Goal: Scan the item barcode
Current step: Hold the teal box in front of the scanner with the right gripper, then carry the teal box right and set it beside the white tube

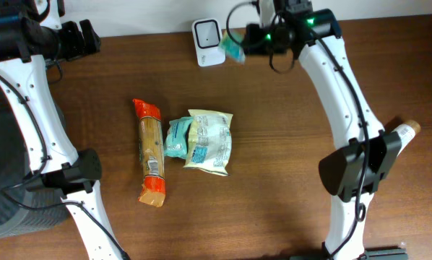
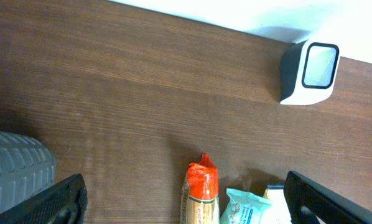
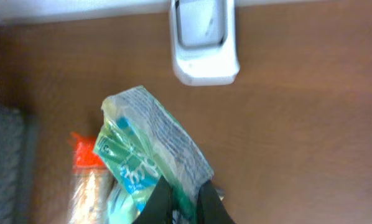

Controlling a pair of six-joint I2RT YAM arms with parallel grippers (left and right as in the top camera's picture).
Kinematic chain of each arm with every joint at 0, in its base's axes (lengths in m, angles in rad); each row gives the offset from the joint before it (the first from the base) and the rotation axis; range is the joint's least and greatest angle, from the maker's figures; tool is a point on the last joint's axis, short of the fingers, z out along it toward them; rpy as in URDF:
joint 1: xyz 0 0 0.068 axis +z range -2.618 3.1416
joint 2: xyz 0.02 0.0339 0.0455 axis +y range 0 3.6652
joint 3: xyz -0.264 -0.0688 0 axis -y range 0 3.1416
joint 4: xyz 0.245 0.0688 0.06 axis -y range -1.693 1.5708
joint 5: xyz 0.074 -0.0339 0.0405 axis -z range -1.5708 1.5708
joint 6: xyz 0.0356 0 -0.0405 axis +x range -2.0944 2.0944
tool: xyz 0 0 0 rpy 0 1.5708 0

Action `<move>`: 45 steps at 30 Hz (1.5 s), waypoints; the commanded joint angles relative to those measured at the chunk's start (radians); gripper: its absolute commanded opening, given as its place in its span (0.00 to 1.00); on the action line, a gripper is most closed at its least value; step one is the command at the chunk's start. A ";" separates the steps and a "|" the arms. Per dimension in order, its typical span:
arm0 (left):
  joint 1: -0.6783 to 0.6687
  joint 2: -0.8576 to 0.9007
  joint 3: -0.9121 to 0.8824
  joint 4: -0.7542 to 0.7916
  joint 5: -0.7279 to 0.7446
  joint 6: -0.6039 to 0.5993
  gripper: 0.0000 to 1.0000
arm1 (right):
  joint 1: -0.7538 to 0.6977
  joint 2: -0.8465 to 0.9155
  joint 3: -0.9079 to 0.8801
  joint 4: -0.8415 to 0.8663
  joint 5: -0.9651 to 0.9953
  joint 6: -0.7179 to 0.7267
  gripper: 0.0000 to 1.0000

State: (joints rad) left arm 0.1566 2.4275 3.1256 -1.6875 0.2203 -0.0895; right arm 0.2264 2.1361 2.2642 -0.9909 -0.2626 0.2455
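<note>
Green packet [image 3: 152,143] | pinched by one end in my right gripper [image 3: 181,198], aloft just beside scanner [image 3: 204,46] | left gripper [image 1: 86,37] spread, idle | risk: thin end-grip lets it swing, barcode misses window, I judge.

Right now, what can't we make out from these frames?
- Barcode on the teal-green plastic packet in the right gripper: blurred in the right wrist view, too small overhead.
- Long tan packet with orange ends: cut off by the left wrist view's bottom edge.
- White box-shaped scanner: top cropped by the right wrist view's upper edge.
- Pale crinkled bag: print too small overhead.
</note>
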 commanded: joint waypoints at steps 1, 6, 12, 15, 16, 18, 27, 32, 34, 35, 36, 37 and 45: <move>0.004 -0.008 0.002 0.000 0.000 0.016 0.99 | 0.081 0.008 0.018 0.144 0.441 -0.037 0.04; 0.004 -0.008 0.002 0.000 0.000 0.016 0.99 | 0.178 0.168 0.017 0.517 0.702 -0.142 0.04; 0.004 -0.008 0.002 -0.001 0.000 0.016 0.99 | 0.192 0.329 0.017 0.750 0.705 -0.134 0.04; 0.004 -0.008 0.002 0.000 0.000 0.016 0.99 | 0.200 0.347 0.017 0.750 0.703 -0.134 0.04; 0.004 -0.008 0.002 0.000 0.000 0.016 0.99 | 0.204 0.351 0.017 0.750 0.691 -0.134 0.04; 0.004 -0.008 0.002 0.000 0.000 0.016 0.99 | 0.208 0.366 0.017 0.748 0.689 -0.134 0.04; 0.004 -0.008 0.002 0.000 0.000 0.016 0.99 | 0.225 0.408 0.017 0.775 0.689 -0.163 0.04; 0.004 -0.008 0.002 0.000 0.000 0.016 0.99 | 0.224 0.273 0.018 0.686 0.571 -0.171 0.04; 0.004 -0.008 0.002 0.000 0.000 0.016 0.99 | 0.224 0.173 0.018 0.564 0.497 -0.171 0.04; 0.004 -0.008 0.002 0.000 0.000 0.016 0.99 | 0.224 0.090 0.018 0.451 0.460 -0.153 0.04; 0.004 -0.008 0.002 0.000 0.000 0.016 0.99 | 0.222 0.034 0.018 0.361 0.449 -0.126 0.04; 0.004 -0.008 0.002 0.000 0.000 0.016 0.99 | 0.217 -0.021 0.018 0.264 0.449 -0.082 0.04; 0.004 -0.008 0.002 0.000 0.000 0.016 0.99 | -0.234 -0.162 -0.018 -0.489 0.460 0.318 0.04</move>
State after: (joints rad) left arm 0.1566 2.4275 3.1256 -1.6871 0.2199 -0.0895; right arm 0.1284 1.9236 2.2829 -1.4303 0.1856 0.4797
